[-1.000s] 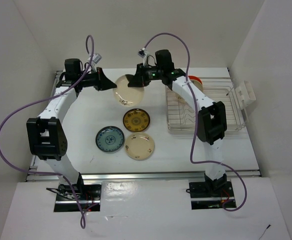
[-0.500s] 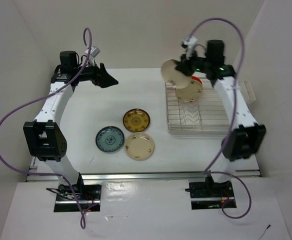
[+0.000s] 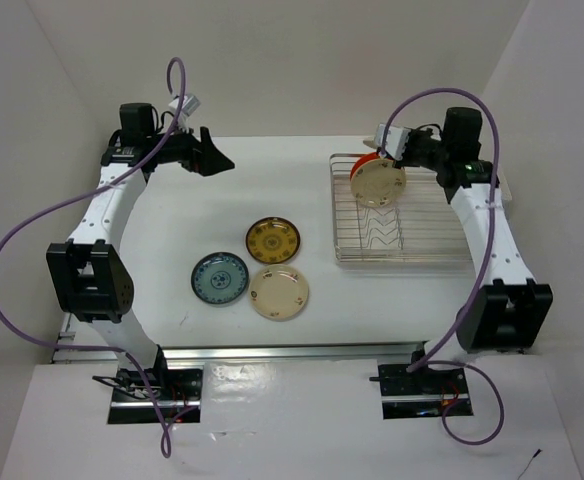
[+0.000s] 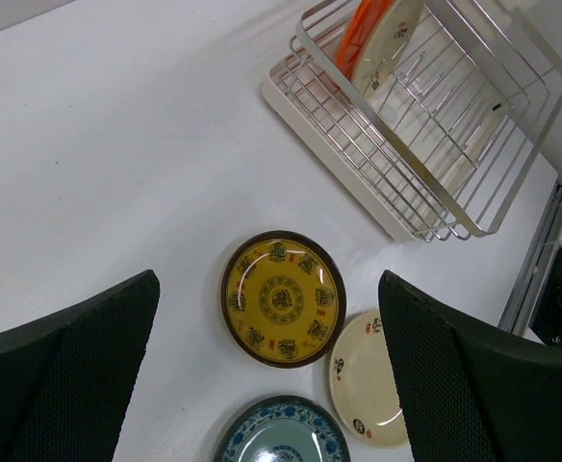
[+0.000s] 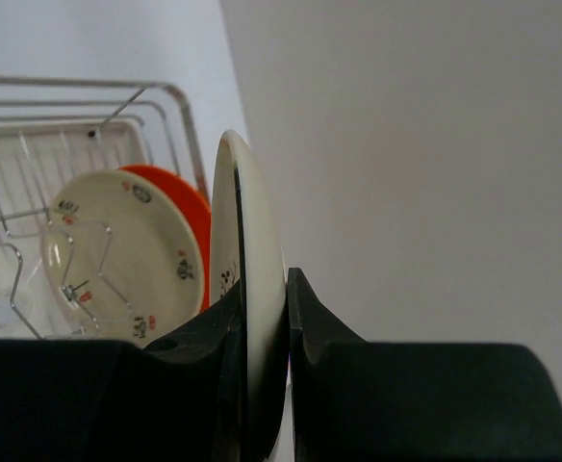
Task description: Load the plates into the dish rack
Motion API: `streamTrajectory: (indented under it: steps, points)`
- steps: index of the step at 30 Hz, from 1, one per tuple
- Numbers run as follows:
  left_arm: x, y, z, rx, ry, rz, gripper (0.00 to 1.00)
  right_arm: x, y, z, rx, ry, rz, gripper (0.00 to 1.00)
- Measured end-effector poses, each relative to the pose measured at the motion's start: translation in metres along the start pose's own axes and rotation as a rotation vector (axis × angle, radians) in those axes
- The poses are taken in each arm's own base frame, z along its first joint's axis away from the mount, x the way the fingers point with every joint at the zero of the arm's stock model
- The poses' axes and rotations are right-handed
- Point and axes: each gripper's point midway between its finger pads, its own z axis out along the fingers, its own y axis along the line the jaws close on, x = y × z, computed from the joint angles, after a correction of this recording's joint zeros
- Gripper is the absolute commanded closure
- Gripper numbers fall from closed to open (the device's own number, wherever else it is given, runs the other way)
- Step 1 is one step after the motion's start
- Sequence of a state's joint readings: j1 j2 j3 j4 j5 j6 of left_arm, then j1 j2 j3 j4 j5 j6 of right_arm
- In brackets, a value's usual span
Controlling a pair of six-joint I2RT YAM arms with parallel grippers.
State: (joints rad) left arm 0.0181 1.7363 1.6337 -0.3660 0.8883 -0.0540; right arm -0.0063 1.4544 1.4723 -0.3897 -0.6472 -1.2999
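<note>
From above, the right gripper (image 3: 396,152) is seen over the dish rack (image 3: 412,225); at the left wrist, the left gripper (image 4: 267,284) is spread wide above three plates (image 4: 283,300); at the right wrist, a cream plate (image 5: 254,260) is clamped in its jaws

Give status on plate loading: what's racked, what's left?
Done: two of six stand in the dish rack, the orange-red plate and the racked cream plate. In hand: the right gripper pinches the held cream plate on edge beside them. Left: the brown-gold plate, blue plate and flat cream plate lie on the table; the left gripper is open and empty.
</note>
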Motion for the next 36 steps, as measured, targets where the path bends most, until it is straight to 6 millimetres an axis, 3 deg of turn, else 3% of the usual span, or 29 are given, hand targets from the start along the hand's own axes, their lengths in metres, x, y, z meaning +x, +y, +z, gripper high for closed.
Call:
streamTrajectory:
  steps: [4, 7, 15, 35, 36]
  points:
    - [0.003, 0.005, 0.002, -0.014, 0.005, -0.008, 0.00, 0.037, 0.037, 0.033, -0.144, 0.021, -0.034, 1.00]
    - [0.007, 0.010, 0.004, -0.028, 0.017, -0.023, 0.00, 0.047, 0.056, 0.041, -0.209, 0.015, -0.036, 1.00]
    - [0.027, 0.028, 0.006, -0.063, 0.069, -0.076, 0.00, 0.041, 0.064, 0.043, -0.235, -0.028, -0.046, 1.00]
    - [0.041, 0.047, 0.008, -0.080, 0.094, -0.123, 0.00, 0.074, 0.118, 0.064, -0.347, 0.012, 0.142, 1.00]
    - [0.041, 0.048, 0.009, -0.081, 0.095, -0.125, 0.00, 0.077, 0.121, 0.065, -0.355, 0.015, 0.152, 0.81]
